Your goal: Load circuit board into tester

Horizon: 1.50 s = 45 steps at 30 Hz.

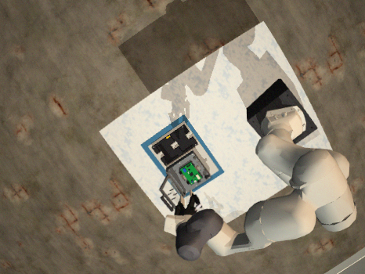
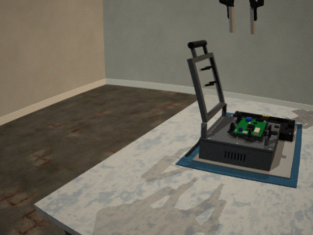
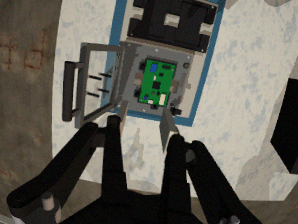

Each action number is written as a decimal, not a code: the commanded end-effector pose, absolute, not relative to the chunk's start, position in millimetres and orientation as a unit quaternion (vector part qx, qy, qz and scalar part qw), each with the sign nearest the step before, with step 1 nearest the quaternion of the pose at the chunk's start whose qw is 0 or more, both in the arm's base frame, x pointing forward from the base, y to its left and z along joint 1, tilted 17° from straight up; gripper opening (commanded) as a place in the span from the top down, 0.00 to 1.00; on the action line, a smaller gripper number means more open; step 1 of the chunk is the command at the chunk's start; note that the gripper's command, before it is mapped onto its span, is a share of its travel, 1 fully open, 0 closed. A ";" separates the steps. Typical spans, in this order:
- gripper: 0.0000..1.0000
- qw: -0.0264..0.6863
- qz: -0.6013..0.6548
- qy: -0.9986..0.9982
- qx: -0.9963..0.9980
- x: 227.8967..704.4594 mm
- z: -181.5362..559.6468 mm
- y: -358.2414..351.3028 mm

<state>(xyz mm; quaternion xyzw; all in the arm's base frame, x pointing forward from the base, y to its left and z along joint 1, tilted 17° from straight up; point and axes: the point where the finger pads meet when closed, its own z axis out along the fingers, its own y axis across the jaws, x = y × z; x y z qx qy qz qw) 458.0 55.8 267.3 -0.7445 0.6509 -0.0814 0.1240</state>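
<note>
The green circuit board (image 1: 190, 174) lies flat, component side up, in the dark grey tester (image 2: 240, 144); it also shows in the exterior view (image 2: 250, 127) and the wrist view (image 3: 157, 83). Its white connector (image 2: 258, 131) sits at the board's right end. The tester's frame lid (image 2: 206, 84) stands open and nearly upright, its black handle (image 2: 197, 43) on top. The black tray (image 2: 282, 125) behind the tester is empty. My gripper (image 2: 242, 28) hangs high above the lid and tester, fingers partly apart with nothing between them. In the wrist view the gripper (image 3: 141, 125) points down at the tester's near edge.
Tester and tray sit on a grey plate on a blue mat (image 2: 289, 174) near the table's edge. The arm's black base (image 1: 282, 113) stands at the far side of the white table. The floor drops off close behind the open lid (image 1: 170, 192).
</note>
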 end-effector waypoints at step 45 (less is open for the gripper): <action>0.70 0.126 -0.080 0.649 -0.746 569.4 301.0 72.5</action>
